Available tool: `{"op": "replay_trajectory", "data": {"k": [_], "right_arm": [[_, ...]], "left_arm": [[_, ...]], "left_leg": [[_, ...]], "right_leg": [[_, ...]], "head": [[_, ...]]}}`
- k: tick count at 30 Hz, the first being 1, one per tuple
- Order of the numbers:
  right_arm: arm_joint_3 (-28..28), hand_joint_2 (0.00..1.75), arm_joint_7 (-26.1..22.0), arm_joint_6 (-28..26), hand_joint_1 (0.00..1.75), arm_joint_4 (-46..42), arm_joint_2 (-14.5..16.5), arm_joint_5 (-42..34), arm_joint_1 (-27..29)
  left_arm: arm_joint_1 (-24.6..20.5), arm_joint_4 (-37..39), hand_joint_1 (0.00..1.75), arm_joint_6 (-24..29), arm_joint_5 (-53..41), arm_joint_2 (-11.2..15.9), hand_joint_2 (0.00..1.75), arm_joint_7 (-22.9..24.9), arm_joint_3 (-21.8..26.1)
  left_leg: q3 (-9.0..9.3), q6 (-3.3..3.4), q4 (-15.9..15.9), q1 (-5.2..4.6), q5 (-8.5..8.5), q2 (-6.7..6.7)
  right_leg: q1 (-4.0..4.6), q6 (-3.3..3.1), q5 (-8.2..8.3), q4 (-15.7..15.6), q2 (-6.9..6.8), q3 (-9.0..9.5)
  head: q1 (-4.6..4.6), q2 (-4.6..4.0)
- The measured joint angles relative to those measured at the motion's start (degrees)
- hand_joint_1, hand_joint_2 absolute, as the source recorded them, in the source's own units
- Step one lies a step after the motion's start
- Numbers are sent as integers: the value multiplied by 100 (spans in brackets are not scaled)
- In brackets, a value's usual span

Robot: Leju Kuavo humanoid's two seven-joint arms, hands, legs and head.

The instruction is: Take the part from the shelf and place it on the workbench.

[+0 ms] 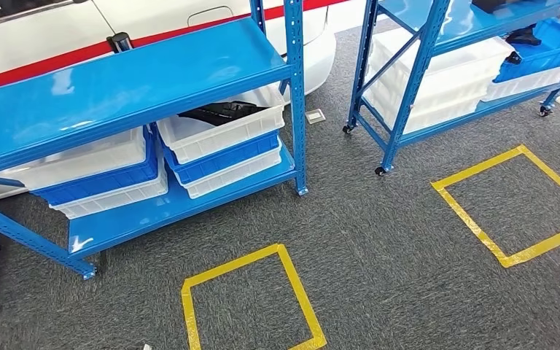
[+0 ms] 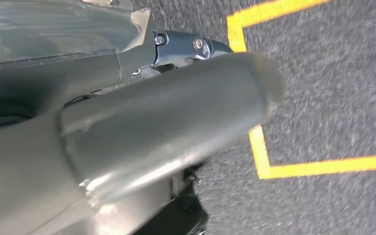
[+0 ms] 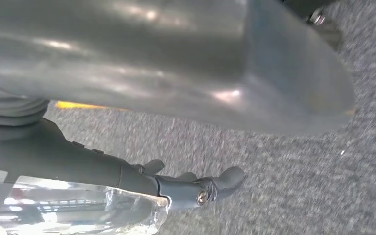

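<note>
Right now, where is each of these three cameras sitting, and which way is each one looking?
Head view: high on the robot, looking forward and down at blue shelf racks holding white bins, grey carpet and yellow tape squares; none of the robot's body visible.
Left wrist view: behind the hanging left hand, looking down at the floor.
Right wrist view: behind the hanging right hand, its dark fingers extended, also facing the floor.
Shared: both wrist views show the grey carpet and yellow tape.

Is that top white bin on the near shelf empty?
No. The white bin holds a dark part lying across its top.
</note>
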Motion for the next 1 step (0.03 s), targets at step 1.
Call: {"op": "replay_trajectory", "data": {"k": [1], "right_arm": [[0,0,0,0,0,1,-3,0,2]], "left_arm": [[-2,-1,0,-2,0,-1,0,0,0]], "left_leg": [[-147,22,245,-18,-84,10]], "right_leg": [[24,-3,-2,-2,-14,1]], "head": [[-2,0]]}}
